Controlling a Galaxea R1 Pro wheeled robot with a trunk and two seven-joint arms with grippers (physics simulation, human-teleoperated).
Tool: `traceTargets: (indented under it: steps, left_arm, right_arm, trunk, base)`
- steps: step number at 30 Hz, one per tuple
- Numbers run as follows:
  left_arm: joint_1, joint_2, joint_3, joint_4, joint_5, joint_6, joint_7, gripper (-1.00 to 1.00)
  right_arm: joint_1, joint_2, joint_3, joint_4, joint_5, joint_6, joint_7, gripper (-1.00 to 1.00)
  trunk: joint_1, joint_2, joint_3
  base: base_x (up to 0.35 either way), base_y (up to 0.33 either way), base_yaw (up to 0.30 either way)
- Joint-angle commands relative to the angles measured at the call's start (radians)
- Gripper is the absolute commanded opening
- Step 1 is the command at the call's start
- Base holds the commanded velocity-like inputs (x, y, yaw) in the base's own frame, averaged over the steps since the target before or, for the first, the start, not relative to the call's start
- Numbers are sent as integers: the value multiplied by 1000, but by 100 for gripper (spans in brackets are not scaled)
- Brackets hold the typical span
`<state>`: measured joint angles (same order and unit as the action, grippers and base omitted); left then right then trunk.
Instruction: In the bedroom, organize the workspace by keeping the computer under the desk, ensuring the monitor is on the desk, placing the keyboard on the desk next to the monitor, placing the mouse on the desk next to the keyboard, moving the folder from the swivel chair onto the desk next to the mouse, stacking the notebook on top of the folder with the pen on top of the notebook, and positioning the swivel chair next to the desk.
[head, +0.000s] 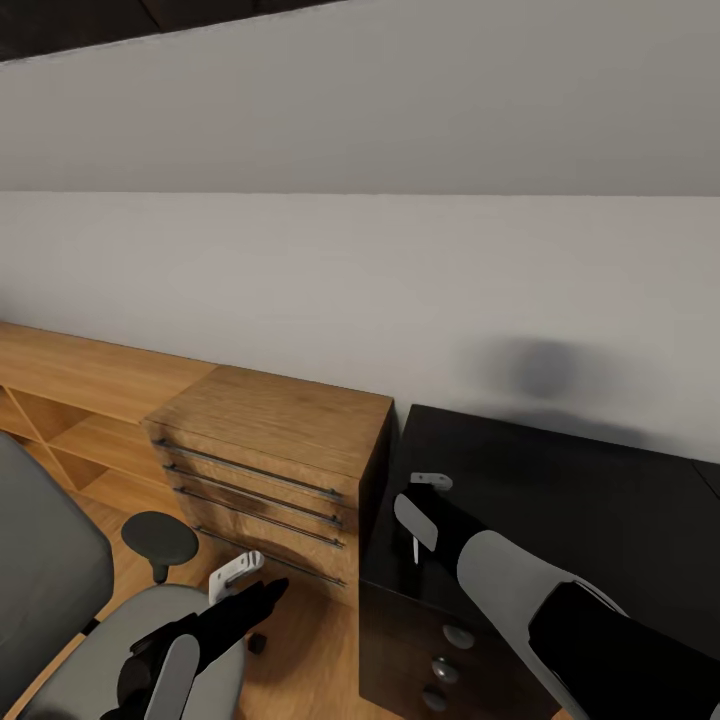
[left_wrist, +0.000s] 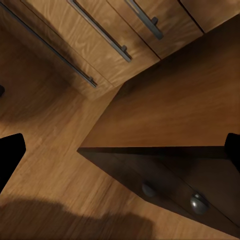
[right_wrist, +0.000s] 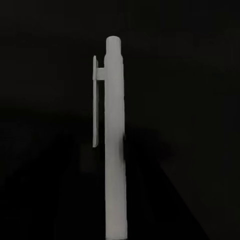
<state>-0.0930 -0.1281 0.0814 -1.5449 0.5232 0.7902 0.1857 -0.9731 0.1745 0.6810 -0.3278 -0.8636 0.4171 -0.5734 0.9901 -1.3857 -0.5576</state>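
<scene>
My right gripper (head: 424, 492) is shut on the pen (head: 415, 547), a slim white stick with a clip, which hangs tip-down over the left end of the desk (head: 570, 500). In the right wrist view the pen (right_wrist: 115, 145) stands against the glossy black desktop (right_wrist: 190, 100). The grey swivel chair (head: 50, 580) is at lower left, with nothing visible on its seat. My left gripper (head: 245, 578) is open over the floor between the chair and the desk's dark drawer unit (head: 440, 650). In the left wrist view its black fingers (left_wrist: 10, 155) are wide apart and hold nothing.
A low light-wood drawer cabinet (head: 270, 460) with long metal handles (left_wrist: 80, 65) stands against the wall, right beside the desk. An open light-wood shelf unit (head: 70, 400) runs leftward. The dark drawers carry round knobs (left_wrist: 199, 202). The floor (left_wrist: 55, 150) is wood.
</scene>
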Motion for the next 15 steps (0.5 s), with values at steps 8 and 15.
traceTargets:
  steps: [8, 15]
  left_arm:
    - [-1, -1, 1, -1, 11, 5, 8, 100]
    - [-1, -2, 1, -1, 11, 6, 8, 100]
  right_arm:
    - [-1, 0, 3, 0, -3, 8, 8, -100]
    - [-1, 0, 3, 0, -3, 8, 9, -100]
  trunk:
    - [0, -1, -1]
    - [0, -1, -1]
  base:
    - [0, 0, 0]
    - [0, 0, 0]
